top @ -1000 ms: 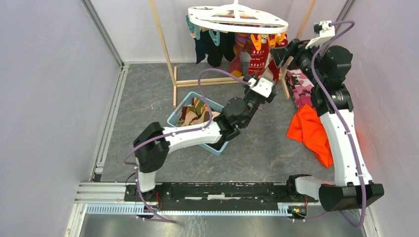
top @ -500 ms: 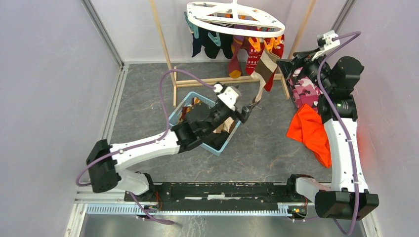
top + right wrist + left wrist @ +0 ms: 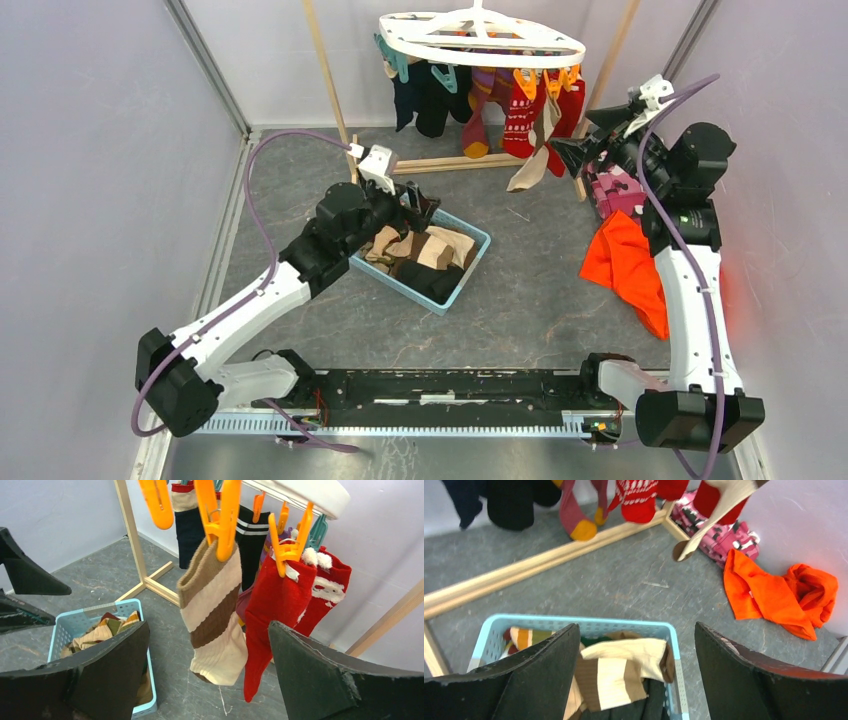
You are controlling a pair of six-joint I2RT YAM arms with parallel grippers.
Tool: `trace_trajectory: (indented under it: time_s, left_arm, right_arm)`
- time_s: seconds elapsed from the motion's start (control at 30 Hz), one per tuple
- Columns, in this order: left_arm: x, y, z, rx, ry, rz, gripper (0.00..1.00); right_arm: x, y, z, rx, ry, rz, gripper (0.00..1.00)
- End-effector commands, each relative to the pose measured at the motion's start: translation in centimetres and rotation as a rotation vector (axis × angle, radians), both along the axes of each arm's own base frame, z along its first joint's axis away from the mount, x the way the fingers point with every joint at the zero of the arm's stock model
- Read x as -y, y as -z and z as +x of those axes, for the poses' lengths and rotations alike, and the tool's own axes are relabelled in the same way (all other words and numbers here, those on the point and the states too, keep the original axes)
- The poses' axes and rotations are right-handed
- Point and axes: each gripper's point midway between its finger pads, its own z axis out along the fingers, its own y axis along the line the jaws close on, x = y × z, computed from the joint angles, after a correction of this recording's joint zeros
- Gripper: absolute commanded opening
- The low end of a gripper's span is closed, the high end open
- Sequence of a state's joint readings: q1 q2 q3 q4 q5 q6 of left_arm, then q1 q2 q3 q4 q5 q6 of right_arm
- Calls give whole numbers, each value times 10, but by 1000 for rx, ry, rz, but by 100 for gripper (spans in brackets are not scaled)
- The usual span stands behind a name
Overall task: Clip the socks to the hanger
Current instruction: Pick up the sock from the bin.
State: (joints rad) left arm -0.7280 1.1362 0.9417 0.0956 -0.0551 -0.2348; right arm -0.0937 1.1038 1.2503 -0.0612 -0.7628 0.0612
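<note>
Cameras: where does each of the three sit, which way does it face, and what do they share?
Top external: fixed above and behind the robot, looking down and forward at the basket and hanger; left arm and right arm show whole.
Left wrist: over the basket, facing forward and down toward the orange cloth; the left gripper's open fingers frame it.
Right wrist: beside the hanger, facing the clipped striped sock; the right gripper's open fingers frame it.
Shared: basket and striped sock appear in all three.
</note>
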Motion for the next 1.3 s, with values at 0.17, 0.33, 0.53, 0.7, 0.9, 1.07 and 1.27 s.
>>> trace_trajectory:
  time_s: [0.17, 0.33, 0.53, 0.7, 0.9, 1.07, 1.27]
  left_arm:
    - [-18, 70, -8, -329, 15, 58, 85]
    - [5, 93, -14, -369, 184, 80, 84]
    - [28, 119, -2, -443, 301, 94, 86]
    - [28, 149, 20, -669, 207, 90, 75]
    - [8, 171, 25, -807, 18, 163, 70]
    - [-4, 166, 36, -743, -84, 290, 70]
    - [-19, 182, 36, -759, -133, 411, 71]
  right_arm:
    - [-1, 4, -23, 98, -55, -110, 98]
    - [6, 26, -25, 61, -39, -124, 98]
    - [10, 58, -26, -2, -45, -142, 98]
    - [15, 75, -28, -27, -28, -174, 98]
    - [20, 88, -28, -50, -9, -171, 98]
    - [21, 94, -24, -66, -10, -154, 98]
    - [21, 96, -20, -77, -20, -138, 98]
